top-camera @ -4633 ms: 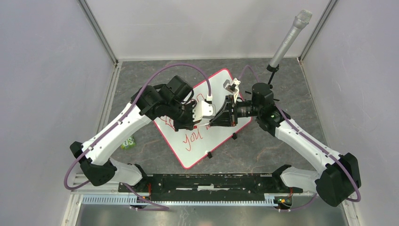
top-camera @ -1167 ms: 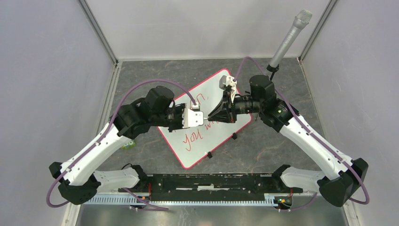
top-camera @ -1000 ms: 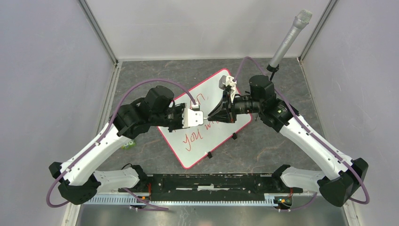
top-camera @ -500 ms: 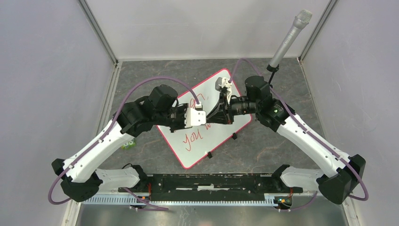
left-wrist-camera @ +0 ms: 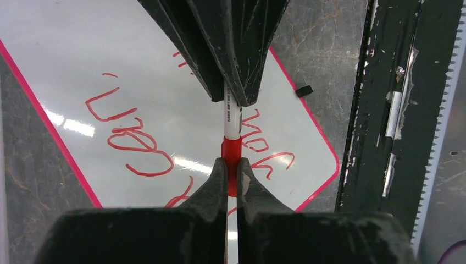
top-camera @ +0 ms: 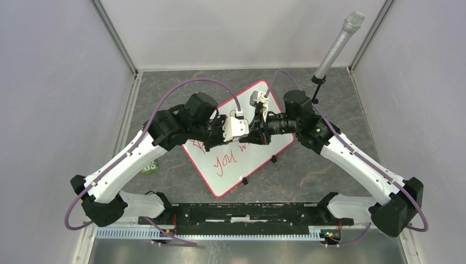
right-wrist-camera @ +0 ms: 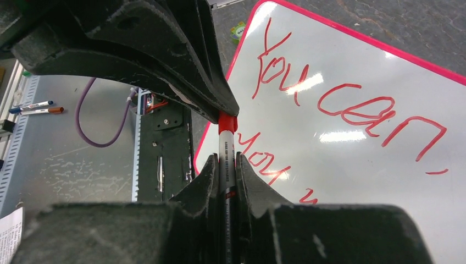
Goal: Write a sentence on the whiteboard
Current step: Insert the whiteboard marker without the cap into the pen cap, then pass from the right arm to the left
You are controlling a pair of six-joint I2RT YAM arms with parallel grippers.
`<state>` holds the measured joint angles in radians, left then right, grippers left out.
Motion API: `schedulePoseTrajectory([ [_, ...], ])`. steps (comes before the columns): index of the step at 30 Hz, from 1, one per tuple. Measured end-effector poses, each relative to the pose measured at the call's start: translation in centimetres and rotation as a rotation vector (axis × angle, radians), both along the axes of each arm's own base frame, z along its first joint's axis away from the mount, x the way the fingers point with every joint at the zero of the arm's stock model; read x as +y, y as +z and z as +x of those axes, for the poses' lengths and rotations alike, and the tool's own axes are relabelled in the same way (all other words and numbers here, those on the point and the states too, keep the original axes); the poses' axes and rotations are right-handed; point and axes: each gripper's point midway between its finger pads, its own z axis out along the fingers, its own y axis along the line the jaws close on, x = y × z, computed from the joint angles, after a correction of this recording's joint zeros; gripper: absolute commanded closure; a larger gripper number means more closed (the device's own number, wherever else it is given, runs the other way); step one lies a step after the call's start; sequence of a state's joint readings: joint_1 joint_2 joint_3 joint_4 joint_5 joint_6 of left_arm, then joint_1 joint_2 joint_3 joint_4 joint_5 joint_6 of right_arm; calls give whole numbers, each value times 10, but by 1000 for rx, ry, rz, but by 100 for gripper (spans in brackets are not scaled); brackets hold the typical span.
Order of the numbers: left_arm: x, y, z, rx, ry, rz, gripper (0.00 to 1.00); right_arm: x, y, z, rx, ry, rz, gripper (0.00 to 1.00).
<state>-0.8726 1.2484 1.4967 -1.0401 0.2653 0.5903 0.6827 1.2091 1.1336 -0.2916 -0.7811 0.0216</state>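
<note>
Whiteboard (top-camera: 240, 175) lay flat on the grey table (top-camera: 308, 170), mid-scene, turned diagonally, with two black clips (top-camera: 273, 159) on its near-right edge. Sentence (right-wrist-camera: 335, 104) in red read "You can," on one line and "you w" below it, the rest hidden behind the grippers. Both arms met over the board's middle, fingertips facing each other. Left gripper (left-wrist-camera: 231, 165) was clamped on the red cap (left-wrist-camera: 231, 149) of a marker (left-wrist-camera: 231, 118). Right gripper (right-wrist-camera: 226, 162) was clamped on the marker's white barrel. Cap sat at the barrel's end; fully seated or not, couldn't tell. Microphone (top-camera: 335, 47) stood at the far right. Small green item (top-camera: 148, 166) lay on the table, just left of the board.
</note>
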Motion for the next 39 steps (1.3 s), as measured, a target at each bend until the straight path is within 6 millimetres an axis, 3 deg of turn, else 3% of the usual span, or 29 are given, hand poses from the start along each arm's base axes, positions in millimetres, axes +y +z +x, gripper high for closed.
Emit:
schedulePoseTrajectory([
  [12,0,-7,3,82,81,37,94,0,-13,6,74,25,112,100],
  [14,-1,-8,5,81,90,35,79,-1,-16,9,101,32,145,100],
  [16,-1,-8,7,83,99,37,56,-1,-18,11,119,39,167,100],
  [18,-7,0,11,84,110,3,46,1,-18,13,125,33,183,100],
  [22,-19,37,25,63,126,-131,37,1,-22,18,141,18,200,100],
  [26,4,58,47,43,201,-210,32,-2,-19,24,142,-2,215,100],
  [28,17,56,48,40,228,-214,28,-3,-18,25,144,-6,223,100],
  [32,28,40,28,63,192,-196,25,-2,-18,21,173,1,234,100],
  [39,25,7,20,107,145,-125,29,1,-15,9,214,36,242,100],
])
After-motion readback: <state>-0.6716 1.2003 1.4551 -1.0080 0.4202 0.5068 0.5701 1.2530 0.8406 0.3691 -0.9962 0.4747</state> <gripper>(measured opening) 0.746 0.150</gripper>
